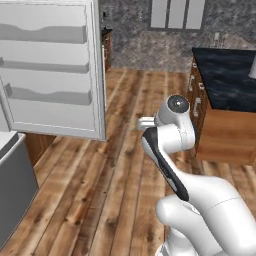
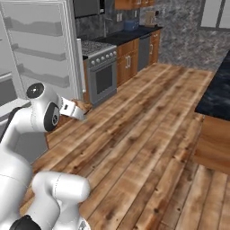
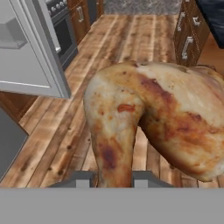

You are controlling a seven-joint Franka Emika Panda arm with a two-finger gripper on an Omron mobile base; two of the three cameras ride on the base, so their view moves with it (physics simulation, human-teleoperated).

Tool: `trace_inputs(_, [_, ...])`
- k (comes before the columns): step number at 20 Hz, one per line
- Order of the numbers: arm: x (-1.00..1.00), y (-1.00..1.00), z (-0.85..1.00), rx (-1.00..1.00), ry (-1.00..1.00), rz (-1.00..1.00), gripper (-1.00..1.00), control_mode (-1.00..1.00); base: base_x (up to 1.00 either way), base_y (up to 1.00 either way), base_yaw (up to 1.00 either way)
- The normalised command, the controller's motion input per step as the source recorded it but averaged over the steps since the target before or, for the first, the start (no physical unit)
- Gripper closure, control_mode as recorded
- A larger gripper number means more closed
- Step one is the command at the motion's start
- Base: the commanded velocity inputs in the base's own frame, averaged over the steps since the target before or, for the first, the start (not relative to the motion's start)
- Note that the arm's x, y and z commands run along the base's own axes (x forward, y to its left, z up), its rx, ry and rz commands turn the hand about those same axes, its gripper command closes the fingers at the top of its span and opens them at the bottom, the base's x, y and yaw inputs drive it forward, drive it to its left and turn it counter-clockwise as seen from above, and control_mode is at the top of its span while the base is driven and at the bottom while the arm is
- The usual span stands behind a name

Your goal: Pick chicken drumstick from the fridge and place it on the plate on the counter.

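In the left base view, the white arm (image 1: 172,145) rises over a floor (image 1: 100,190) of brown wooden planks. The fridge (image 1: 52,70) door stands open at the upper left, its moulded racks facing the room. At the right, a black marbled worktop (image 1: 227,75) sits on brown cabinets with silver handles, and a speckled grey wall (image 1: 145,45) closes the back.

In the right base view, the same plank floor runs back to a row of brown cabinets (image 2: 134,56) and a grey stove (image 2: 101,72) just beside the open fridge door. The black worktop edge shows at the right. A bit of golden brown shows at the tip of the hand.

In the hand view, the chicken drumstick (image 3: 153,122) hangs close before the camera above the wooden floor, well away from the fridge shelves. Its narrow end runs down between the two finger tips (image 3: 83,180), so the jaws are clamped narrowly on the drumstick.
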Motion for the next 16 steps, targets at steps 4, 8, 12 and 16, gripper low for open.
trace_inputs(4, [0.00,0.00,0.00,0.00,0.00,0.00,1.00,1.00,0.14,-0.47,-0.05])
trace_inputs(8, [0.00,0.00,0.00,0.00,0.00,0.00,1.00,1.00,0.30,-0.44,-0.05])
trace_inputs(12, [0.00,0.00,0.00,0.00,0.00,0.00,1.00,1.00,0.44,-0.43,-0.04])
trace_inputs(16, [0.00,0.00,0.00,0.00,0.00,0.00,1.00,1.00,0.51,-0.43,-0.04])
